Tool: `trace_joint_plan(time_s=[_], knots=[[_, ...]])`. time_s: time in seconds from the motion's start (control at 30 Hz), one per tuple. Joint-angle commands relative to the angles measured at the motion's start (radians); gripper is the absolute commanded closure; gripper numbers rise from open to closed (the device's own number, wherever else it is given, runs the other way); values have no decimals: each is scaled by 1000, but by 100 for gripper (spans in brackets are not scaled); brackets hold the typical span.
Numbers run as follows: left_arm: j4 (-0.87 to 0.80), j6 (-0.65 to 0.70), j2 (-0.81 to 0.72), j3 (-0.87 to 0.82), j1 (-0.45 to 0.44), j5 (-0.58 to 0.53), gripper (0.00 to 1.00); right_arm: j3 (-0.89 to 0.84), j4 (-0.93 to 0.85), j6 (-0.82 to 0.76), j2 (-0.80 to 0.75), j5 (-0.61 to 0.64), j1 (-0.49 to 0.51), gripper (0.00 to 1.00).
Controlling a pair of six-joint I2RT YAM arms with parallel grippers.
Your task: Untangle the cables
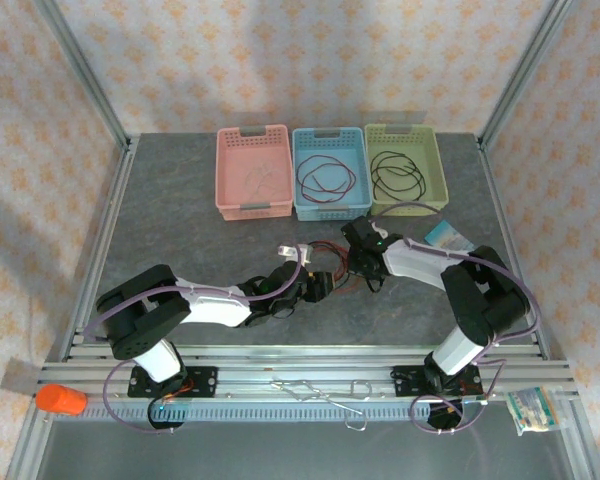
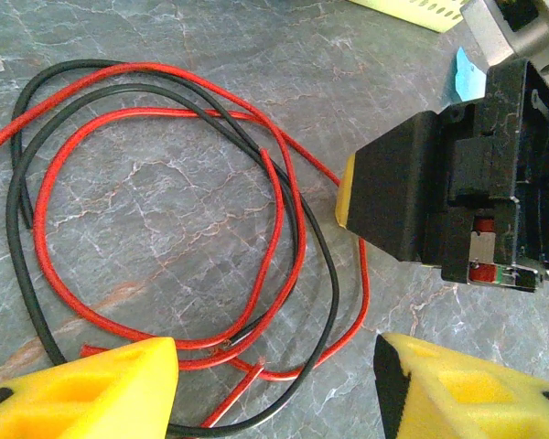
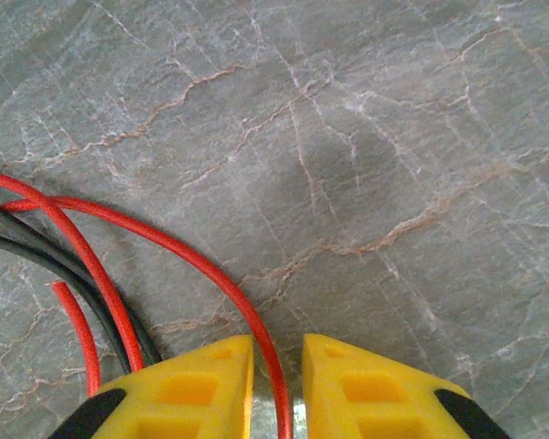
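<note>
Straddling one red cable (image 3: 210, 272) narrowly, grip unclear, right pincer (image 3: 277, 352) looks set to pull it from the tangled cables (image 1: 325, 275) at mid tabletop (image 1: 180, 235) while left pincer (image 2: 274, 361) hovers partly open above them.

Right wrist cam: the red cable (image 3: 221, 274) dives between the fingers of the right gripper (image 3: 277, 366) and off the bottom edge, so no telling if it's actually pinched. From overhead the tangle (image 1: 332, 265) is too small to sort strands, and the pink basket (image 1: 252, 131) holds some faint unreadable squiggle.
</note>
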Motion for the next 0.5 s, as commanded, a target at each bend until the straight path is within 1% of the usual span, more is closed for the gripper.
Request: trace_joint_plan(time_s=[0.0, 0.13, 0.33, 0.47], knots=[[36, -8, 5, 9, 8, -22, 40, 3, -33, 4, 27, 12, 7, 81], [22, 2, -5, 11, 9, -37, 40, 2, -30, 3, 25, 12, 6, 86], [-50, 51, -80, 17, 28, -77, 40, 18, -71, -3, 9, 45, 7, 92], [-118, 96, -147, 29, 52, -107, 40, 32, -118, -20, -58, 90, 7, 97]])
